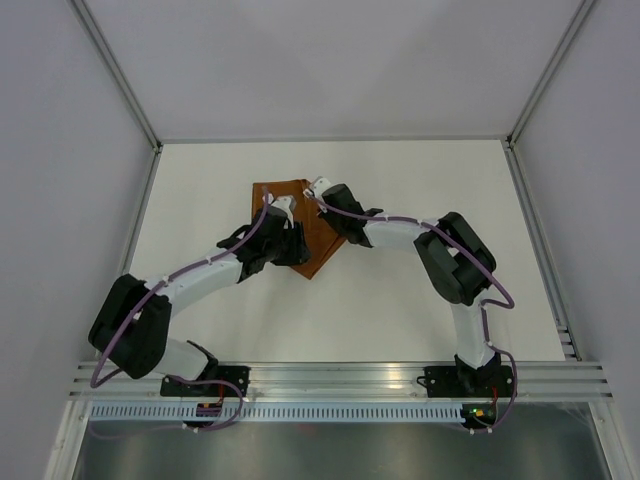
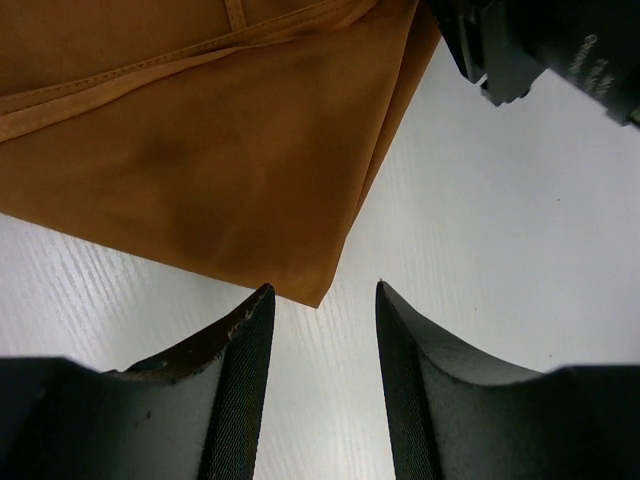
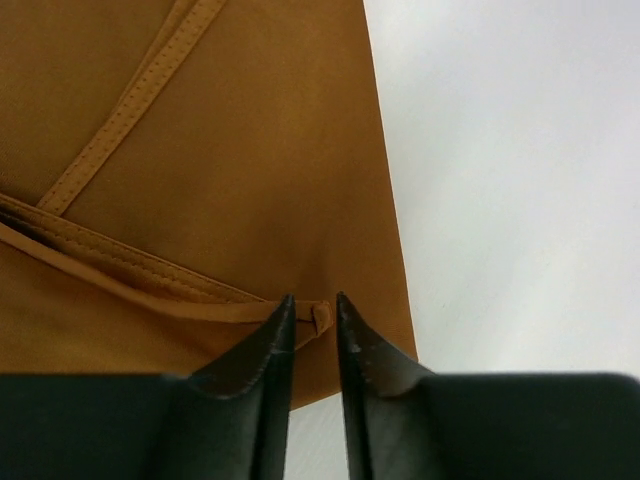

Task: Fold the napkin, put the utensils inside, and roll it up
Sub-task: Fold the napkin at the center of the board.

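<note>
The rust-orange napkin [image 1: 318, 252] lies folded on the white table, its stitched hems crossing in the wrist views. My left gripper [image 1: 296, 250] hovers low with its jaws partly open at the napkin's edge; in the left wrist view a pointed corner of the napkin [image 2: 220, 170] ends just past the left gripper [image 2: 322, 290]. My right gripper [image 1: 318, 205] sits over the cloth's right side. In the right wrist view the right gripper [image 3: 315, 300] has its jaws a little apart, and a hemmed corner of the napkin [image 3: 250, 150] lies loose between the tips. The utensils are out of view.
The white table [image 1: 420, 190] is walled in by grey panels with metal frame posts [image 1: 125, 85]. The right arm's black wrist [image 2: 540, 50] shows at the top right of the left wrist view, close to the napkin's edge.
</note>
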Action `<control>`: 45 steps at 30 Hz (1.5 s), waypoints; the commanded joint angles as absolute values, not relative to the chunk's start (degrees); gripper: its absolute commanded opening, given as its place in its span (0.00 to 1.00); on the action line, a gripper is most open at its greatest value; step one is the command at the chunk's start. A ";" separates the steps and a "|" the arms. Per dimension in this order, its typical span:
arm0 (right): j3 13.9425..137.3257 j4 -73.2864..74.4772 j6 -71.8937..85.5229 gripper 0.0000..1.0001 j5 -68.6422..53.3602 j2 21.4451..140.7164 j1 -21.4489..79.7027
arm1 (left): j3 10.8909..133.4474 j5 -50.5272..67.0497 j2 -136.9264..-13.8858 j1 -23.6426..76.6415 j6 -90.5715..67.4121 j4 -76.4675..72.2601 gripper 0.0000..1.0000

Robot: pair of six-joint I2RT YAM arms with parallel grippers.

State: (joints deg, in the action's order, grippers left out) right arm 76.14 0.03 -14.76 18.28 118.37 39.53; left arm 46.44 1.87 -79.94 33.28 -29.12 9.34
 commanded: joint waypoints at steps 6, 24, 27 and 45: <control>80.77 9.05 -9.06 0.43 13.98 114.79 37.36 | 47.72 2.29 -87.01 33.93 -30.06 2.29 0.49; 85.51 14.24 -5.19 0.53 6.86 113.20 30.68 | 56.25 -4.03 -94.74 38.93 -24.53 3.87 0.49; 87.70 15.90 -4.84 0.52 3.53 114.34 28.48 | 58.35 -9.02 -96.85 40.95 -23.12 4.83 0.49; 94.22 21.88 -4.48 0.27 0.18 125.51 24.17 | 70.57 -20.39 -108.45 42.98 -26.01 7.21 0.51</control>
